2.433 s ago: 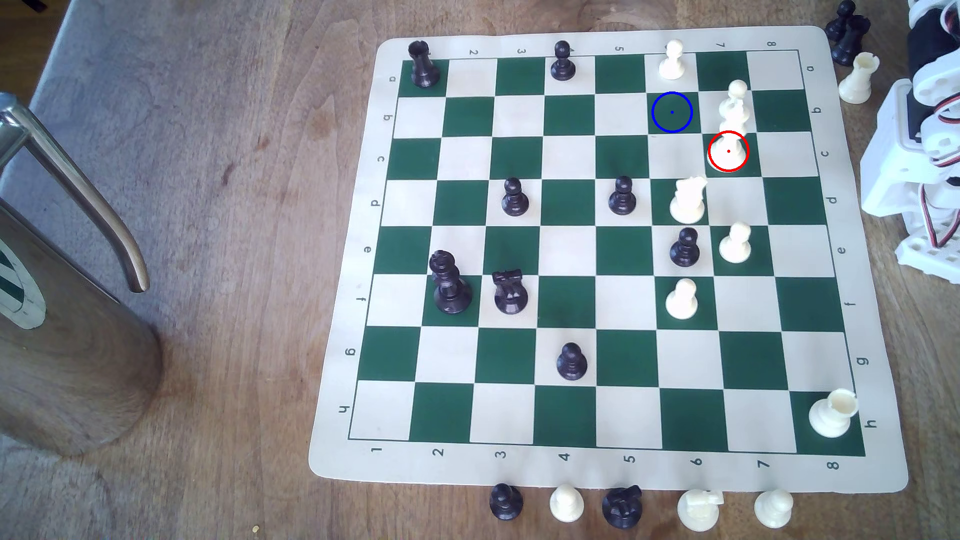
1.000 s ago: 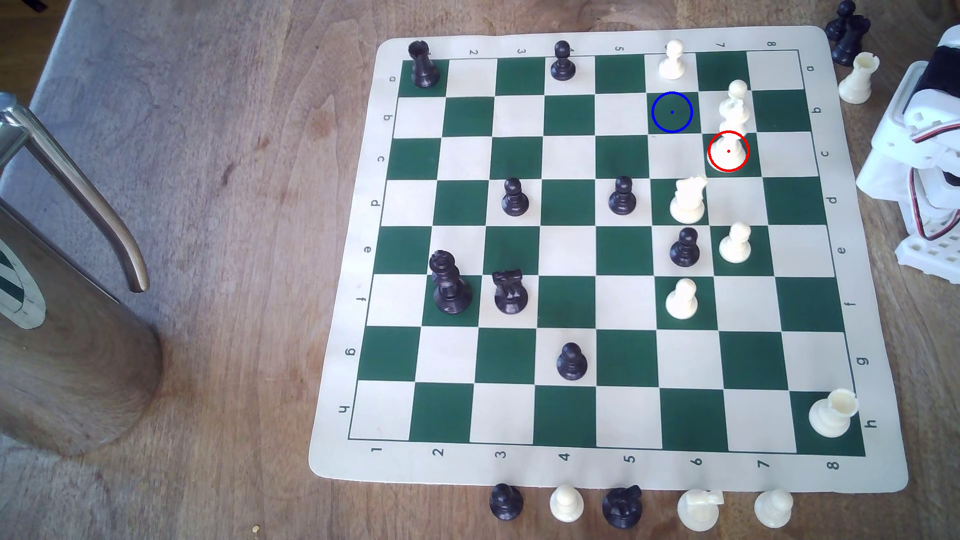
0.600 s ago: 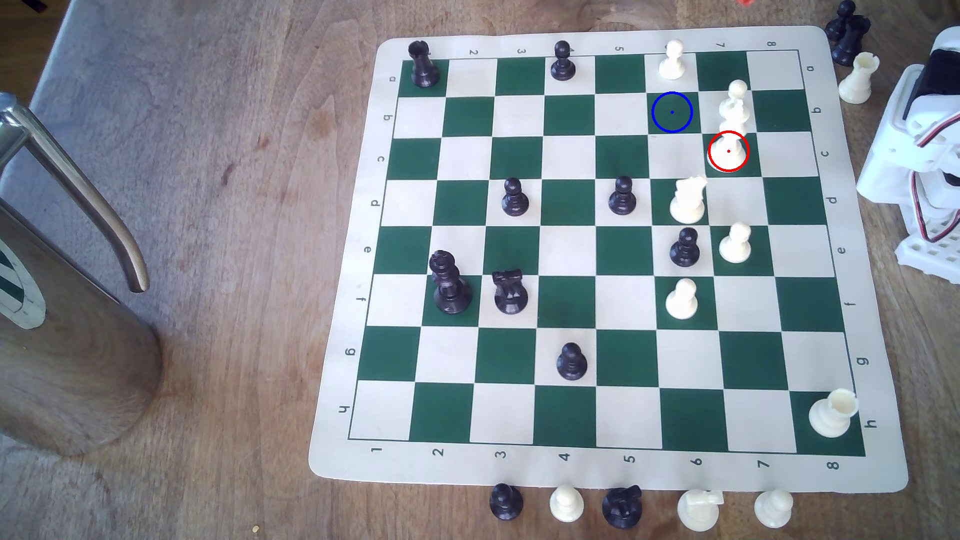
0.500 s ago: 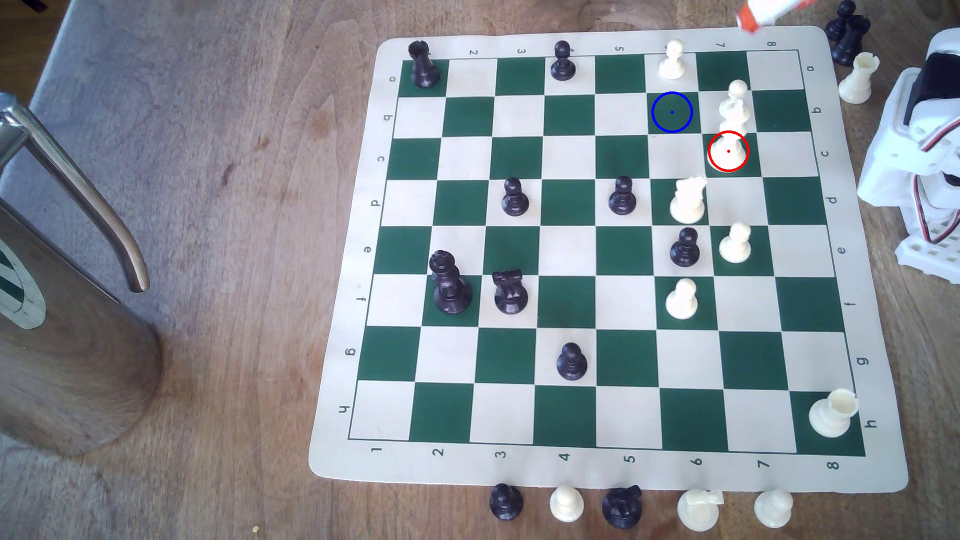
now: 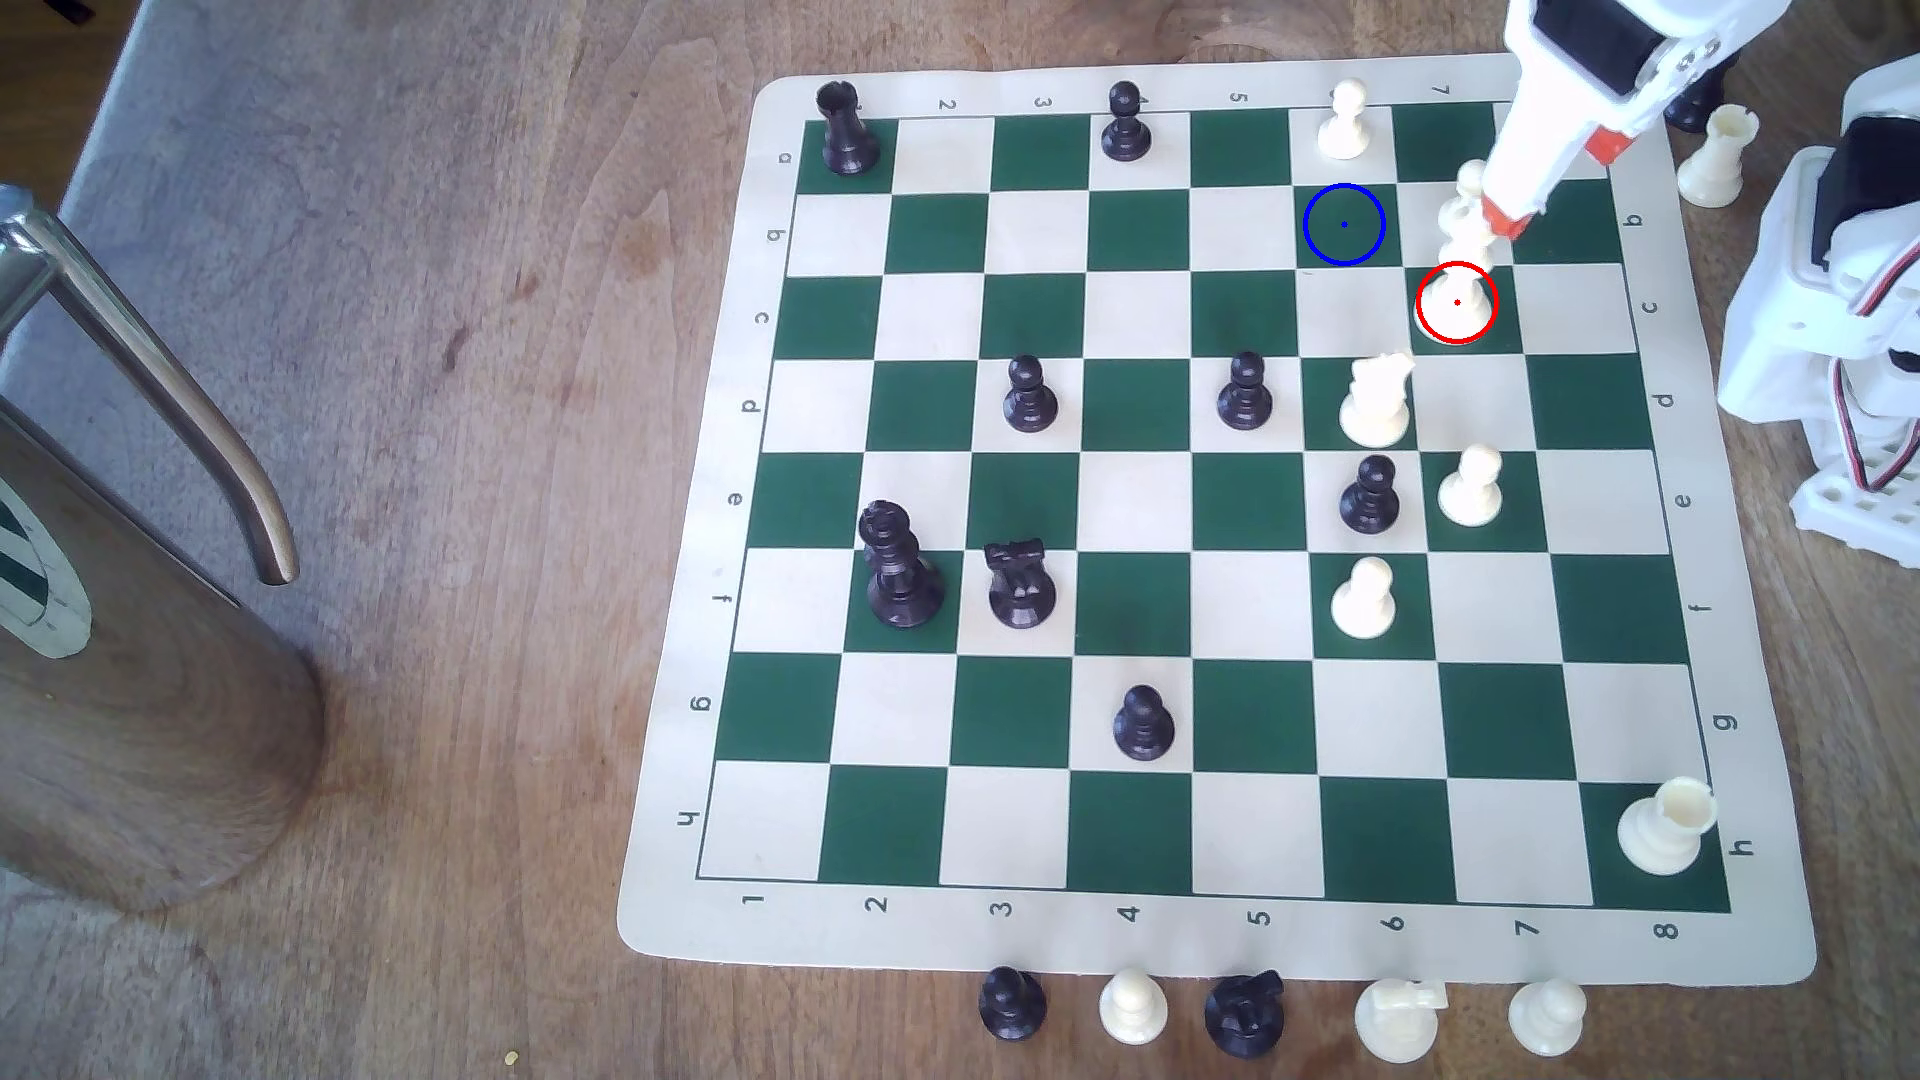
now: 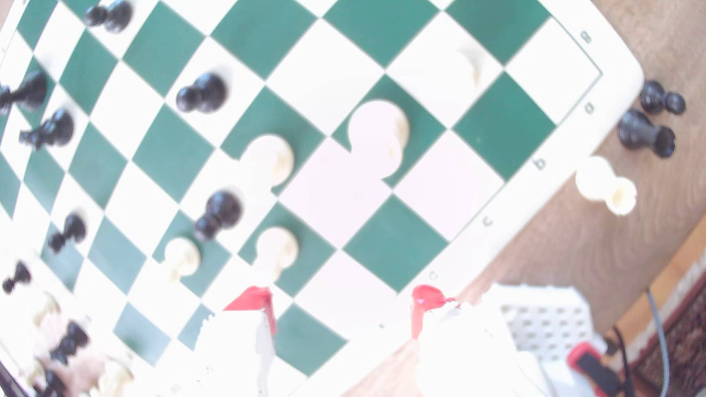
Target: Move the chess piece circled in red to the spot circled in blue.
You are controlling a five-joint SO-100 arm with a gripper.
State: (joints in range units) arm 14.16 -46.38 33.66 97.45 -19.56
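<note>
In the exterior view, the white robot arm reaches down from the upper right corner of the frame, slanting toward lower left over the chessboard. Its hand has red-tipped fingers; the lower tip is still above and clear of the chess piece circled in red. In the wrist view the hand is spread wide, the two red tips well apart with nothing between them.

The circled piece — cream-white, tall and slender — stands upright in the upper right of the exterior view, its long axis vertical, leaning toward the frame's top by perspective. The spot circled in blue lies diagonally up-left — one square away, bare. A white knight stands below.
</note>
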